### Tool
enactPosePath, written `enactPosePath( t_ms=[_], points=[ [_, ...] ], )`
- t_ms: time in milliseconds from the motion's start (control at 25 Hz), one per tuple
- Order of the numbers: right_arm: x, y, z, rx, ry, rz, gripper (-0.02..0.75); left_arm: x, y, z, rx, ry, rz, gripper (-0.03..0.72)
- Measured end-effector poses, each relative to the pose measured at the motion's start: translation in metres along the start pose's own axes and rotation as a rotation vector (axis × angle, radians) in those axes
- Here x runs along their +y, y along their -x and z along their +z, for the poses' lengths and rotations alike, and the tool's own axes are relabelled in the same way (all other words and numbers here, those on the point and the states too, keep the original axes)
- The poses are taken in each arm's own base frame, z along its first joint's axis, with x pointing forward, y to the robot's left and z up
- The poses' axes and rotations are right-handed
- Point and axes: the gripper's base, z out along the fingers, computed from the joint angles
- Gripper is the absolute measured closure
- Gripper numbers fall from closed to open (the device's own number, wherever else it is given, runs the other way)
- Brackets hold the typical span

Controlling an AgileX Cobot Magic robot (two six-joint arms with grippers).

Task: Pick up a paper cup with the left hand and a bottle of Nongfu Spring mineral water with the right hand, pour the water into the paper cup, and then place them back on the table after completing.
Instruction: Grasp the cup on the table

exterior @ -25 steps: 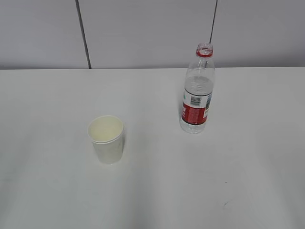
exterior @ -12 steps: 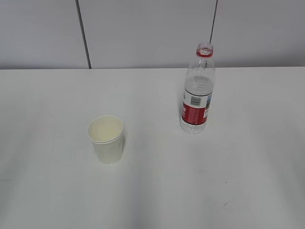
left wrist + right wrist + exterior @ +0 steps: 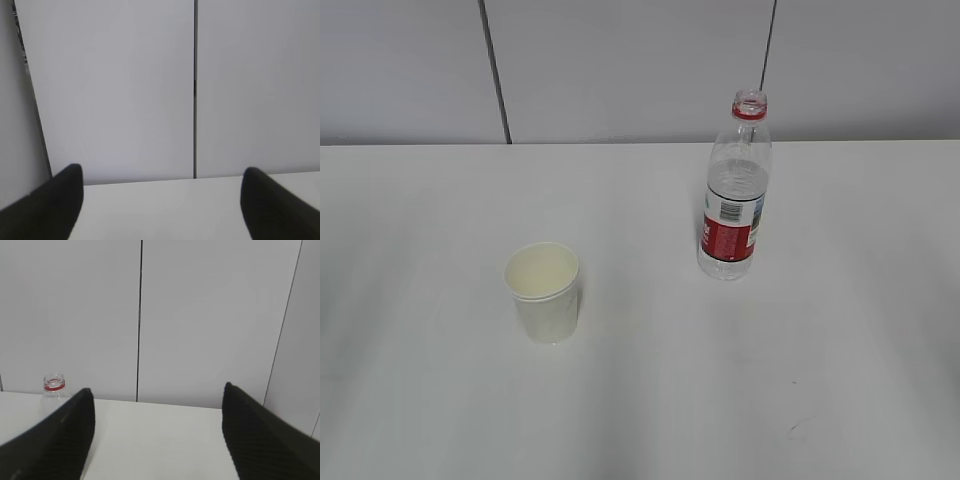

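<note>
Paper cup: the paper cup (image 3: 543,291) stands upright on the table (image 3: 840,380), left of the middle in the exterior view, open mouth up, its inside looking pale cream. Nothing touches it.

Bottle: the bottle (image 3: 735,190) stands upright on the table, farther back and to the right of the cup, well apart from it. It has a clear body, a red label and a red ring at the neck, with no cap on its mouth. Water fills it to about the shoulder.

My left hand: my left hand (image 3: 161,200) shows only in its own wrist view, its two black fingers (image 3: 45,207) spread wide with nothing between them, looking across the tabletop at the grey panelled wall (image 3: 115,90).

My right hand: my right hand (image 3: 157,427) also has its jaws spread wide and empty. In that wrist view the neck of the bottle (image 3: 54,386) peeks up just beside my left-side finger (image 3: 57,440), apart from it.

Table mark: a small dark scuff (image 3: 792,431) sits near the front right.
</note>
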Motion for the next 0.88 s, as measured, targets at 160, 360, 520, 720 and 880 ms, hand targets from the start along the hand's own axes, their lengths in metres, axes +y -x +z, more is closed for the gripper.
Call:
enactPosePath(
  t_ms=[160, 360, 520, 720, 880],
  points=[
    [-0.001, 0.0, 0.014, -0.002, -0.009, 0.001, 0.15, 0.0, -0.001, 0.014, -0.014, 0.005, -0.001, 0.101],
    [-0.002, -0.002, 0.033, 0.015, -0.017, 0.003, 0.151, 0.0, -0.006, 0.034, -0.002, 0.007, -0.002, 0.101],
    [-0.003, -0.007, 0.049, 0.042, -0.021, 0.004, 0.151, 0.0, -0.013, 0.047, 0.031, 0.007, -0.002, 0.101],
    [-0.003, -0.019, 0.071, 0.108, -0.022, 0.008, 0.151, 0.0, -0.022, 0.063, 0.068, 0.006, -0.002, 0.101],
    [-0.002, -0.033, 0.089, 0.187, -0.017, 0.009, 0.151, -0.001, -0.031, 0.074, 0.114, 0.003, -0.002, 0.101]
  ],
)
